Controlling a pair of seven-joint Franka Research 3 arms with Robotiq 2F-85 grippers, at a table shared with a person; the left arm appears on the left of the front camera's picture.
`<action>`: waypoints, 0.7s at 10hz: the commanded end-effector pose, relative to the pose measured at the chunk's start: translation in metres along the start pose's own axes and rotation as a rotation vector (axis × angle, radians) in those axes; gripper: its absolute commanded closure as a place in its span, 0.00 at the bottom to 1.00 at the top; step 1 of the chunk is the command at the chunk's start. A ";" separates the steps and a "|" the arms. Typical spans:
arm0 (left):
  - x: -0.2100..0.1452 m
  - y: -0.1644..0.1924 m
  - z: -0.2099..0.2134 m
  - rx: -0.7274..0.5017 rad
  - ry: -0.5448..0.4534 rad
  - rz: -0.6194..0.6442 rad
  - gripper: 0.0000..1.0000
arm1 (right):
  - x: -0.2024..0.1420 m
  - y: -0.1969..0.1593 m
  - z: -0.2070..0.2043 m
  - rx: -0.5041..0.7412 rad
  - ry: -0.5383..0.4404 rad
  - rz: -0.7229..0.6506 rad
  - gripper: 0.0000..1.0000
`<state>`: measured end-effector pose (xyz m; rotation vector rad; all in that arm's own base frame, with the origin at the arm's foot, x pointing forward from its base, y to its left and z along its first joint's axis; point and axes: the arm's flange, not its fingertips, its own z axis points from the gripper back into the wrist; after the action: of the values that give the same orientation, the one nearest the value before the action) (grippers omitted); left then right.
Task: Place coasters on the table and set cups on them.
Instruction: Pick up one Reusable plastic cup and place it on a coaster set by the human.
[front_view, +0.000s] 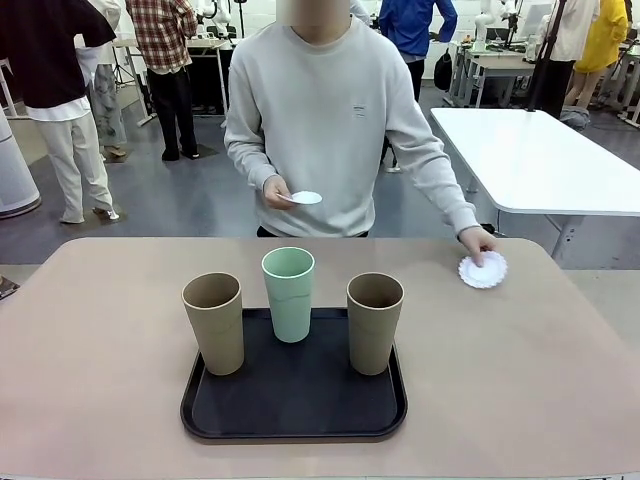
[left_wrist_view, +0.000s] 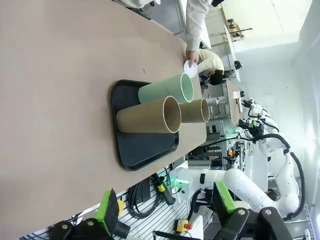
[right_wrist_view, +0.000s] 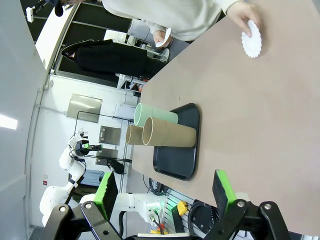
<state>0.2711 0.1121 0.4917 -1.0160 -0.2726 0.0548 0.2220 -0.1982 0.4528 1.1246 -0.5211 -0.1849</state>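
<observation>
observed left gripper (left_wrist_view: 165, 201) and right gripper (right_wrist_view: 165, 191) open, empty; three cups (front_view: 288, 295) upright on tray (front_view: 290, 405); coaster (front_view: 484, 272) under hand (front_view: 478, 242) on worktop (front_view: 100, 350).

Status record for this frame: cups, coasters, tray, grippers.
cups: left tan cup, mint cup, right tan cup, upright on black tray
coaster 1: flat on table, far right, person's hand touching it
coaster 2: held in person's other hand
cups on coasters: none
left gripper: jaws open, empty
right gripper: jaws open, empty
</observation>
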 end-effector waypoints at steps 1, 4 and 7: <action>0.000 -0.001 -0.002 -0.010 0.006 -0.013 0.00 | 0.002 0.000 0.000 0.014 -0.007 0.003 0.00; 0.000 -0.001 -0.002 -0.010 0.006 -0.013 0.00 | 0.002 0.000 0.000 0.014 -0.007 0.003 0.00; 0.000 -0.001 -0.002 -0.010 0.006 -0.013 0.00 | 0.002 0.000 0.000 0.014 -0.007 0.003 0.00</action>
<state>0.2711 0.1121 0.4917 -1.0160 -0.2726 0.0547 0.2220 -0.1982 0.4528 1.1246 -0.5212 -0.1850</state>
